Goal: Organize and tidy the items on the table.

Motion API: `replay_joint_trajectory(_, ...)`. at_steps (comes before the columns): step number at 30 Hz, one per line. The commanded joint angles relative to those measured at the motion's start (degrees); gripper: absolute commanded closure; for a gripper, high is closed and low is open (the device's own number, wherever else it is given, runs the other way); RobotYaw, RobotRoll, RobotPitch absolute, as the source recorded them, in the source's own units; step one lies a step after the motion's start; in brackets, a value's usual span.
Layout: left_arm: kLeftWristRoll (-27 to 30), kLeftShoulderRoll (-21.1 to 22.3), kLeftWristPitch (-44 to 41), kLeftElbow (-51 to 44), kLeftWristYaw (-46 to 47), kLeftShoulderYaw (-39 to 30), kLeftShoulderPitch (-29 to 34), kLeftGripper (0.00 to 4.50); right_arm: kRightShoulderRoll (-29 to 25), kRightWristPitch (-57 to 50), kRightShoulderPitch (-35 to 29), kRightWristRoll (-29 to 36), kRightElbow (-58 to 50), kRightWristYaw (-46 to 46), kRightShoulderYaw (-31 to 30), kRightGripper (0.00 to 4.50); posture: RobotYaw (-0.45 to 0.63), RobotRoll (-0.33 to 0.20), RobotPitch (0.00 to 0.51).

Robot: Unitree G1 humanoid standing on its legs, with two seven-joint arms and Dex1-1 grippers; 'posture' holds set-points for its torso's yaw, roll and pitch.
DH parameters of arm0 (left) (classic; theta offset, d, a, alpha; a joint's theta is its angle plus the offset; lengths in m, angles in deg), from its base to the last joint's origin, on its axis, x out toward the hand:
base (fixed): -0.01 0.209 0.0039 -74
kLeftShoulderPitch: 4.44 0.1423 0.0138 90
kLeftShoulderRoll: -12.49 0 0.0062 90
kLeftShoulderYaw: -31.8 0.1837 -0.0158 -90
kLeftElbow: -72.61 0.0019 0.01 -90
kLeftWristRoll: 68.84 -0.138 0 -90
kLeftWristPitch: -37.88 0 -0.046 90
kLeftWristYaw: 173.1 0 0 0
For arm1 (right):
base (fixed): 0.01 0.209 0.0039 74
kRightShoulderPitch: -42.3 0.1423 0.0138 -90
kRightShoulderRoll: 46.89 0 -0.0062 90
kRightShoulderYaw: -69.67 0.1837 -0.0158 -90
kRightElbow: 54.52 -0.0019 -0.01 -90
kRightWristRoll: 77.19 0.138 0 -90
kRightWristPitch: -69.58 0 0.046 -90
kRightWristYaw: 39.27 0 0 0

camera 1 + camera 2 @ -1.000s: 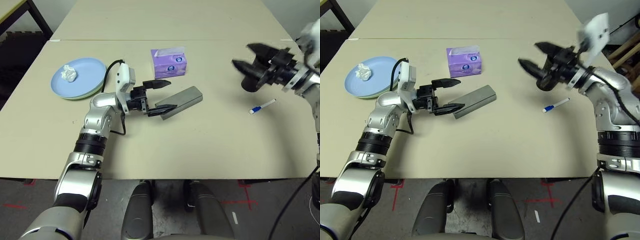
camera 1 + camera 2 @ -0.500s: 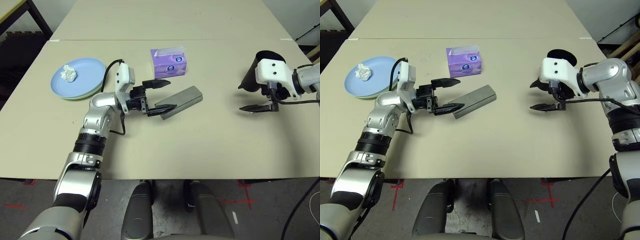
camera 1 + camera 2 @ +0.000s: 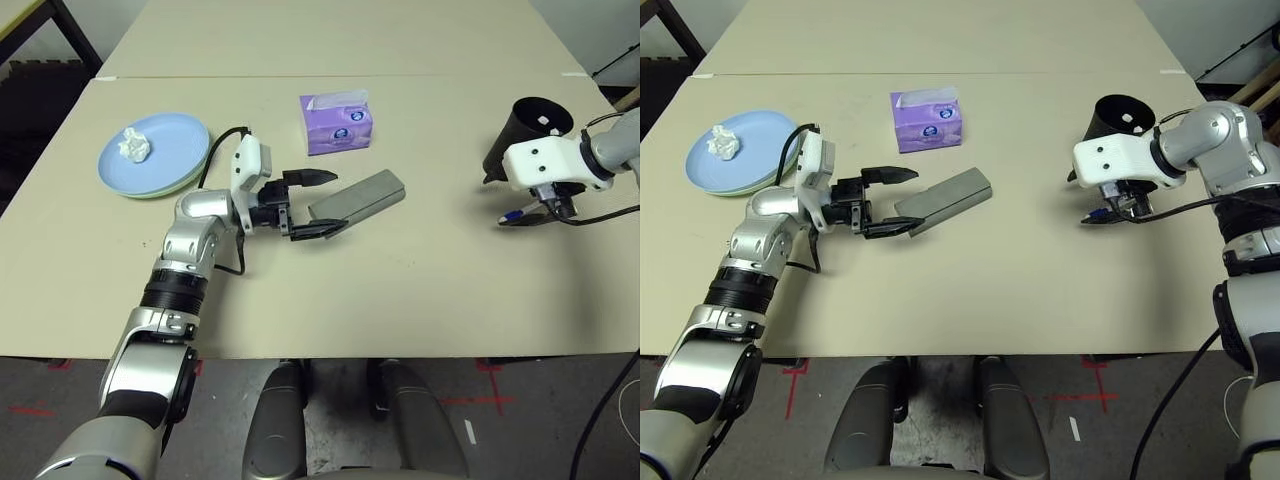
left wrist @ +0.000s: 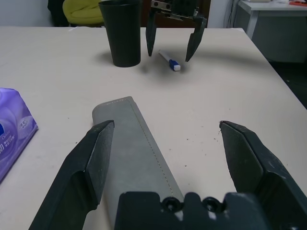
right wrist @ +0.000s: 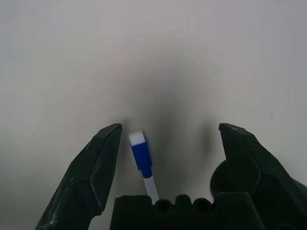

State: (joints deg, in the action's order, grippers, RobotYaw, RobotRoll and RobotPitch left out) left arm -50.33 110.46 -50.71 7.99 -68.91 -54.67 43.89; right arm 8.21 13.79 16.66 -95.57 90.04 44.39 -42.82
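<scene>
Step in hand, as I judge it: pen pickup by the right arm, with the glasses case lined up for the left.

Right hand [image 5: 165,158]: fingers spread wide, nothing held. It points steeply down over the blue-white pen [image 5: 142,160], which lies on the tabletop [image 3: 400,290] between the two fingers, close to one of them and not touched by either. In the head view the pen [image 3: 512,215] peeks out at about 7 o'clock from the hand's white housing. Black cup [image 3: 524,132] stands upright just beyond, at roughly 11 o'clock from the right hand.

Left hand [image 3: 310,203]: fully open, empty, pointing level toward the robot's right. The near end of the grey glasses case [image 3: 358,195] sits between its fingers; contact with either finger cannot be settled from these views.

Elsewhere: purple tissue box [image 3: 338,124] at 12 o'clock from the case, near but apart. Light blue plate [image 3: 170,150] at the tabletop's left side, stacked on a pale green plate whose rim [image 3: 150,193] just shows beneath; crumpled white tissue wad [image 3: 134,145] rests on it.

Next move calls for: lowering the right hand so the fingertips bracket the pen at tabletop level, centring it in the gap, then closing. The pen is thin and lies flat, so a shallow descent could close above it. Likely destination is the cup, a guess only.
</scene>
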Motion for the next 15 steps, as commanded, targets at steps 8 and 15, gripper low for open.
replay_joint_trajectory(8, -1.84, 0.44, -0.12, -1.17, 0.58, 1.36, 1.72, 0.00, -0.34, 5.95, 2.99, -5.68, 5.53, 0.50, -3.15, 0.04, 0.12, 0.000, 0.248)
replay_joint_trajectory(15, -1.79, 0.74, -1.02, -2.01, 1.06, 1.35, 2.12, 0.00, 0.66, 9.37, 4.38, -8.32, 8.96, -1.15, -4.46, 0.04, 0.14, 0.000, 0.249)
